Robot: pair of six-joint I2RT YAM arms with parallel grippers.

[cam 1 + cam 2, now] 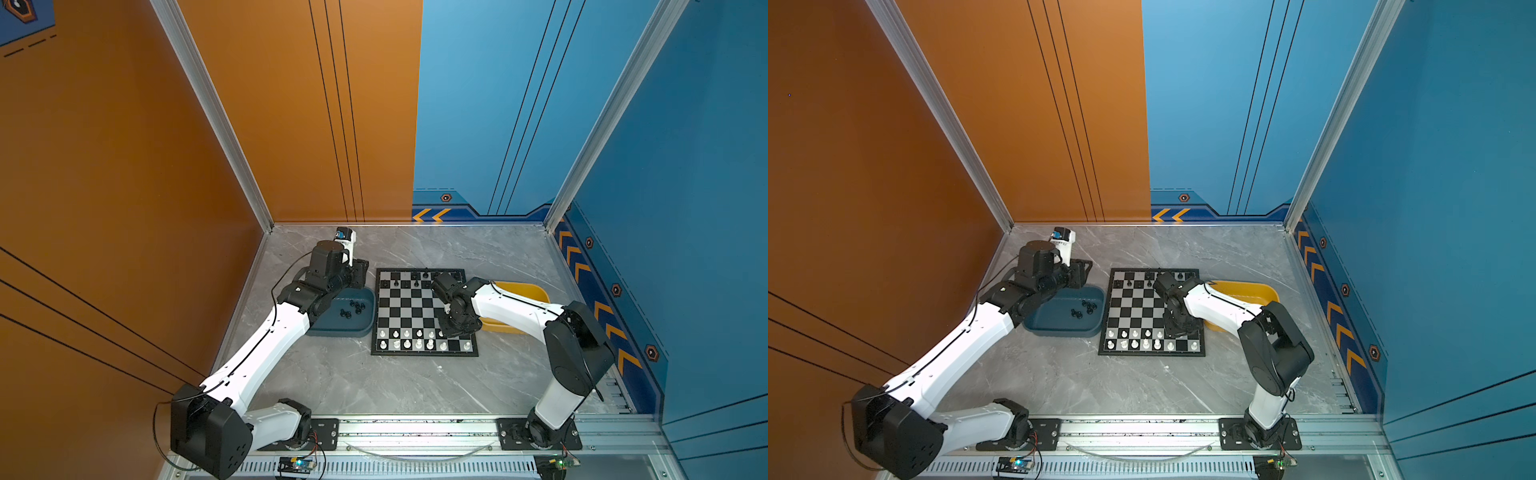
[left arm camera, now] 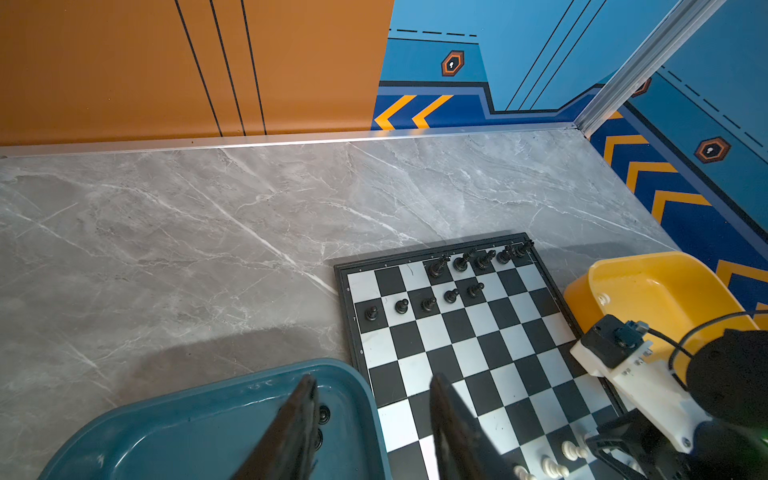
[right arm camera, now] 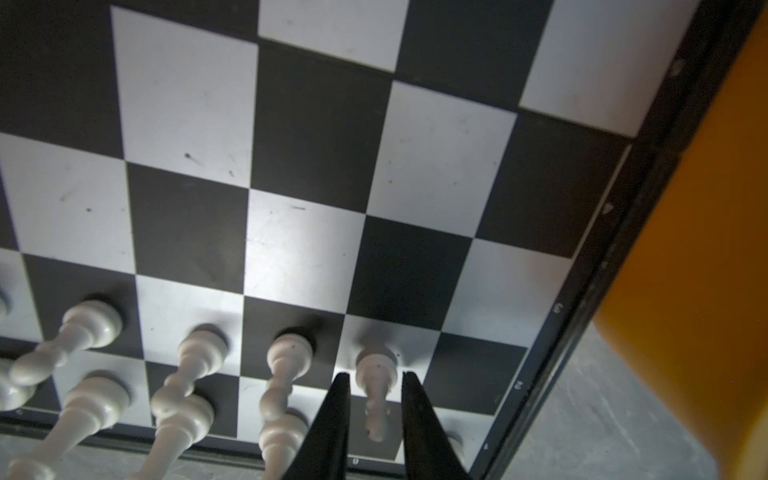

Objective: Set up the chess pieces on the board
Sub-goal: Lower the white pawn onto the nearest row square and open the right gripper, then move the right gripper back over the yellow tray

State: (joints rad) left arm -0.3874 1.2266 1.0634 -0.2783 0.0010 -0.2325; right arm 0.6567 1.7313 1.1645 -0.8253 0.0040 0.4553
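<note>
A grey marbled tabletop (image 1: 332, 374) is walled in orange (image 1: 104, 166) from nine to twelve o'clock and blue (image 1: 457, 104) from twelve to three, with aluminium corner posts (image 1: 212, 112).

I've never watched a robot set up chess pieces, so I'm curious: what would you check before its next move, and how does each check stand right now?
1. White pawn upright on its square: ok.
2. Right gripper clear of that pawn, with a gap on either side: ok.
3. Left gripper open and empty: ok.
4. Front white row full: not ok, the end square beside that pawn is bare.
5. Black pieces all on the board: not ok, several lie in the teal tray.
6. Yellow tray holds more white pieces: cannot tell, the right arm hides much of it.
</note>
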